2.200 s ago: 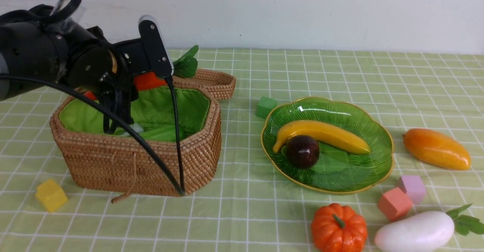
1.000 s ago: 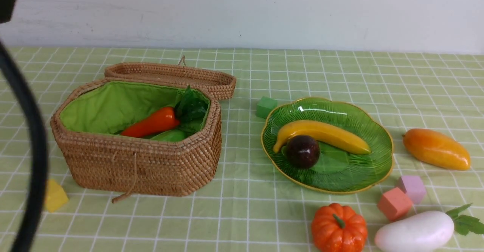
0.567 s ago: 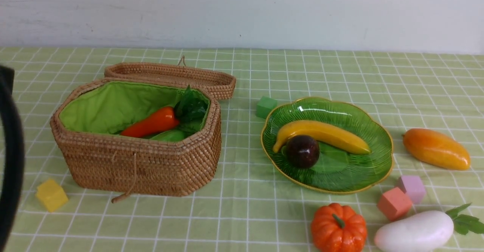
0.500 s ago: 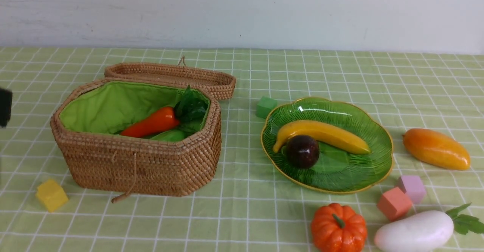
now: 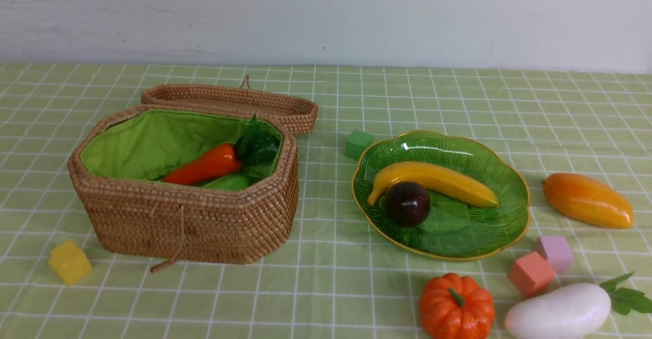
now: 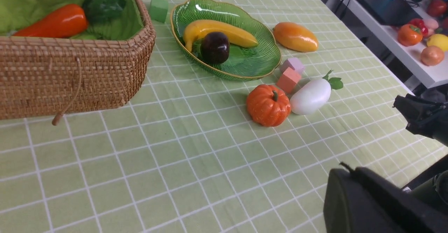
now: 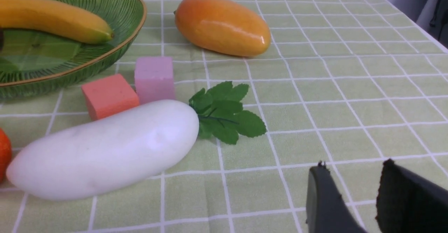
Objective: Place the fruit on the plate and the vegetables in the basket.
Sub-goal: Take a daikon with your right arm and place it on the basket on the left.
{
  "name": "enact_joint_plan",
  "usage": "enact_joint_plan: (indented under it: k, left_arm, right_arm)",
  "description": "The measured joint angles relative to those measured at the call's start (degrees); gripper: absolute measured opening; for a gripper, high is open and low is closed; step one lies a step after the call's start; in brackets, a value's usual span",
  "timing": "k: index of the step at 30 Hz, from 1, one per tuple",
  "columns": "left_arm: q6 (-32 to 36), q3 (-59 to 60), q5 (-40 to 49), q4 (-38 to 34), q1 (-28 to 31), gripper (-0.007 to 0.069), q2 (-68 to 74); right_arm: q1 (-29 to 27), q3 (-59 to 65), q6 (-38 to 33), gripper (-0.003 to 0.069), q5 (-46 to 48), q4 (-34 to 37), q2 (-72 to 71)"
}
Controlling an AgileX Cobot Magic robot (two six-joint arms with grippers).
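The basket [image 5: 193, 222] stands open at the left with the carrot [image 5: 204, 165] and cucumber [image 5: 229, 182] inside. On the green plate [image 5: 458, 150] lie the banana [image 5: 438, 181] and the mangosteen [image 5: 407, 203]. The mango [image 5: 586, 200] rests on the cloth to the plate's right. Pumpkin [image 5: 456, 307] and radish [image 5: 558, 312] sit at the front right. Neither arm shows in the front view. My left gripper [image 6: 350, 168] is shut and empty over bare cloth. My right gripper [image 7: 353, 164] is open with nothing between its fingers, a little short of the radish [image 7: 105, 149].
The basket's lid [image 5: 229, 100] lies open behind it. Small cubes are scattered about: green [image 5: 358, 143], yellow [image 5: 69, 261], salmon [image 5: 531, 274] and lilac [image 5: 555, 252]. Beyond the table's right edge stands a white shelf [image 6: 402, 40] with other toys.
My left arm has let the carrot go in the basket, pulled back to the left out of the front view, and shut its gripper. Nothing on the table has moved since.
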Motion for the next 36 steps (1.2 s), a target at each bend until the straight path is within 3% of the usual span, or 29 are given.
enact_joint_plan:
  k: [18, 25, 31, 36]
  left_arm:
    - [0.0, 2.5, 0.9, 2.2, 0.0, -0.0012, -4.7]
    - [0.2, 7.8, -7.8, 9.8, 0.0, -0.0011, -5.2]
    - [0.2, 20.9, -17.0, 19.8, 0.2, -0.0006, -10.6]
    - [0.2, 31.9, -28.0, 22.1, 5.9, -0.0002, -13.0]
  right_arm:
    - [0.0, 0.0, 0.0, 0.0241, 0.0, 0.0, 0.0]
    - [0.0, 0.0, 0.0, 0.0241, 0.0, 0.0, 0.0]
    - [0.0, 0.0, 0.0, 0.0241, 0.0, 0.0, 0.0]
    - [0.0, 0.0, 0.0, 0.0241, 0.0, 0.0, 0.0]
